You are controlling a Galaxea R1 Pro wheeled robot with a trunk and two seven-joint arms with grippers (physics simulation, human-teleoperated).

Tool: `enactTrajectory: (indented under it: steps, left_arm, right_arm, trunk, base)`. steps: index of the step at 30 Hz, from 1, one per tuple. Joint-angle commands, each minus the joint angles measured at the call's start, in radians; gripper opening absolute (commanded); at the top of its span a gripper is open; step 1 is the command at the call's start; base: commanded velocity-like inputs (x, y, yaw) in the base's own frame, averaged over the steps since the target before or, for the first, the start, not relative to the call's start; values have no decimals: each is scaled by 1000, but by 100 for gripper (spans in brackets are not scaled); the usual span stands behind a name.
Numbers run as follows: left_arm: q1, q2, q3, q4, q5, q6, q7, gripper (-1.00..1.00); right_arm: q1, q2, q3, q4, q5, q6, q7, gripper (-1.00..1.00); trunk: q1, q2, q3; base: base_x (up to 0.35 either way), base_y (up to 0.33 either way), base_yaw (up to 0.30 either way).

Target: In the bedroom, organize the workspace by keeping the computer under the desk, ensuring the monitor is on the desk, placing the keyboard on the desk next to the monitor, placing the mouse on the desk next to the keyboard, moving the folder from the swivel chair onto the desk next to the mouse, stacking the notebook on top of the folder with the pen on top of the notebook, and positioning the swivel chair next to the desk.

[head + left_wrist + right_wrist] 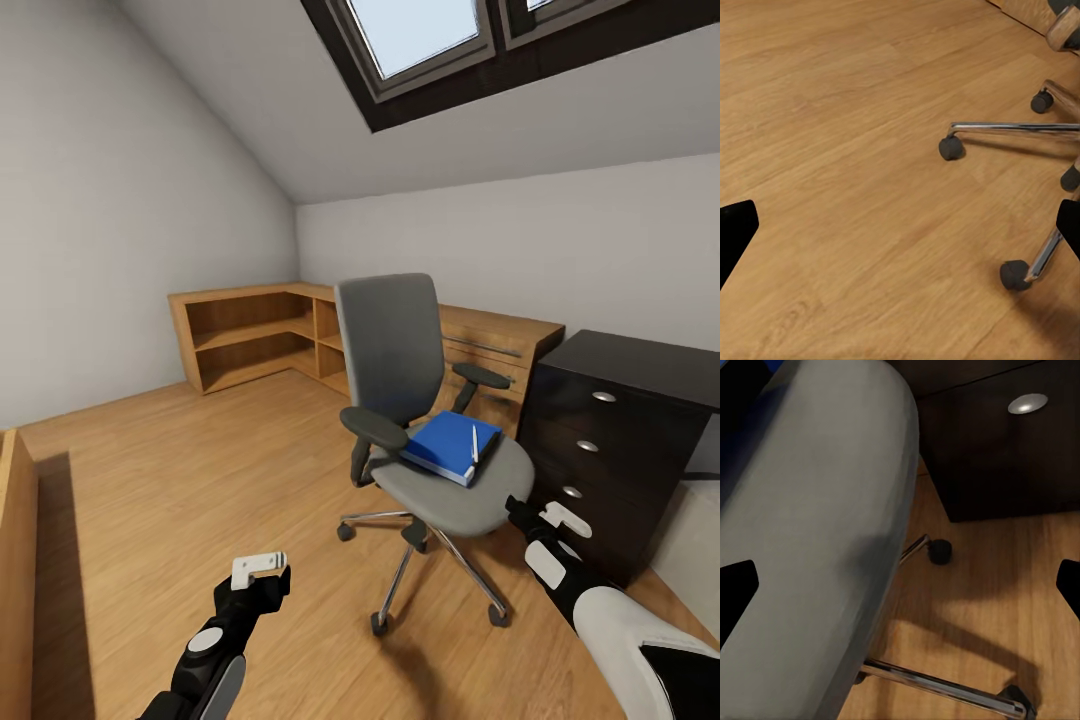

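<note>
Wooden flooring [150, 480] carried the grey upholstered swivel chair [400, 390]; the spread, empty right gripper [535, 520] should approach the flat blue folder [450, 445] squarely from above, left gripper [262, 572] open over the floor.

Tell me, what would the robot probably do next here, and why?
Probably reach the right gripper up over the swivel chair seat toward the folder. The folder lies on the seat with the pen on top, and that open gripper is beside the seat edge.

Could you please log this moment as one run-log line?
place: bedroom | chair: holds folder, pen on top | left gripper: open, over floor | right gripper: open, beside seat
</note>
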Motion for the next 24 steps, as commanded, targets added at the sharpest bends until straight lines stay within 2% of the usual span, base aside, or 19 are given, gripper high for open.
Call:
enactTrajectory:
  steps: [1,24]
  left_arm:
    - [-1,1,-3,-2,10,2,10,100]
    - [-1,1,-3,-2,10,2,10,100]
  right_arm:
    - [-1,0,-2,0,-4,-3,0,100]
    - [-1,2,-3,2,-6,2,4,100]
  trunk:
    - [0,0,-1]
    - [0,0,-2]
  base:
    - [0,0,0]
    - [0,0,12]
